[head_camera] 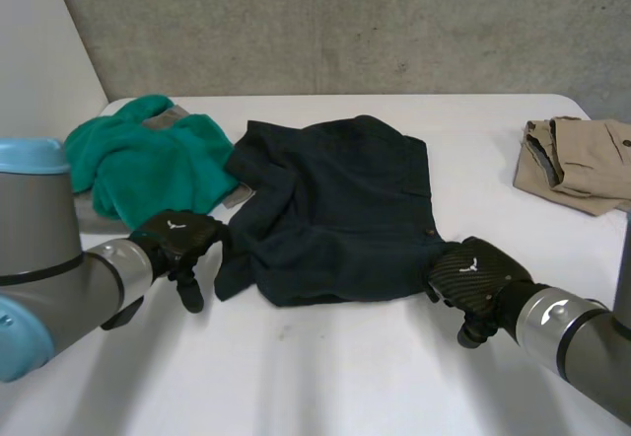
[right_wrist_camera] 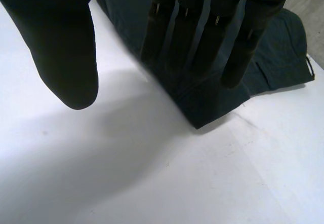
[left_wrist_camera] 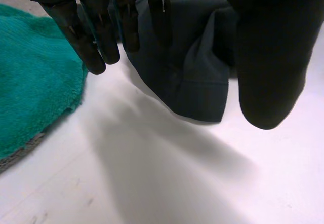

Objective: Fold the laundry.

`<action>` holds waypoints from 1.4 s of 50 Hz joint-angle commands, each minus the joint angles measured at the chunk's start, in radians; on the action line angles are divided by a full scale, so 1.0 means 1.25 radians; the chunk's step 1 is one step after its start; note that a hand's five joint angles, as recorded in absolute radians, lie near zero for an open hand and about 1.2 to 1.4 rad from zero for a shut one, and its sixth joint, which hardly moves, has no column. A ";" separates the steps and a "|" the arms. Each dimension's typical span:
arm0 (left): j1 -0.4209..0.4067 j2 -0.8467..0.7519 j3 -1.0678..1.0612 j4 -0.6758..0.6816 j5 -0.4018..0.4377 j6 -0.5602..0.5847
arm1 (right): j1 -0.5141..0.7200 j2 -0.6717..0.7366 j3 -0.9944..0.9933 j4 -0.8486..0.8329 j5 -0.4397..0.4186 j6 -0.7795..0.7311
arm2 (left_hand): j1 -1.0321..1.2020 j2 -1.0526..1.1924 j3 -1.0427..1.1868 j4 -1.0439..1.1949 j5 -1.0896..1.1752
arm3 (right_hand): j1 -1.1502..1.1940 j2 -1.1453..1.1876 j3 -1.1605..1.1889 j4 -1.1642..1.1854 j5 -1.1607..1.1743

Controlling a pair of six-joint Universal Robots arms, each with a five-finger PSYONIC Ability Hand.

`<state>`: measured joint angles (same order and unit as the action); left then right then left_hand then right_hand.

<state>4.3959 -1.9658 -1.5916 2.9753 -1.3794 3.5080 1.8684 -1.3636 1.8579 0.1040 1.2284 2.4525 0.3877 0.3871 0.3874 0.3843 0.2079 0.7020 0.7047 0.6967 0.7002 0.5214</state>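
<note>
Beside the dark shorts' point(head_camera: 335, 209) near corners, left hand point(head_camera: 177, 237) and right hand point(head_camera: 478, 276) hover open and empty; limp cloth, probably best pinched there.

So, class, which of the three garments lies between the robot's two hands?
The dark garment: the left hand and right hand flank its near corners. The green garment lies outside the left hand, the tan garment far beyond the right.

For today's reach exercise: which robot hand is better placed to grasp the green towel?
Left. The left robot hand is open beside the green towel; the right robot hand is across the dark shorts.
</note>
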 commanded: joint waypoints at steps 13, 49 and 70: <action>-0.099 -0.183 0.186 -0.061 -0.079 -0.042 | 0.010 0.148 -0.019 -0.336 0.002 0.009 | 0.008 0.009 0.009 0.011 0.013 | -0.154 -0.156 -0.150 -0.153 -0.149; -0.090 0.118 0.277 -0.194 -0.091 -0.062 | -0.027 0.112 -0.261 -0.149 0.053 0.130 | 0.807 0.807 0.807 0.810 0.811 | 0.555 0.553 0.560 0.557 0.560; -0.067 0.208 0.304 -0.265 -0.002 -0.006 | -0.126 0.015 -0.497 0.297 -0.064 0.117 | 0.807 0.807 0.807 0.810 0.811 | 0.555 0.553 0.560 0.557 0.560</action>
<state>4.3370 -1.5566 -1.2325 2.5974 -1.3741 3.4730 1.6718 -1.4373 1.2444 0.5399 1.1215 2.5945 1.1548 1.1953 1.1854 1.1940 0.9982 1.0904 1.1624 1.1840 1.1947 1.0018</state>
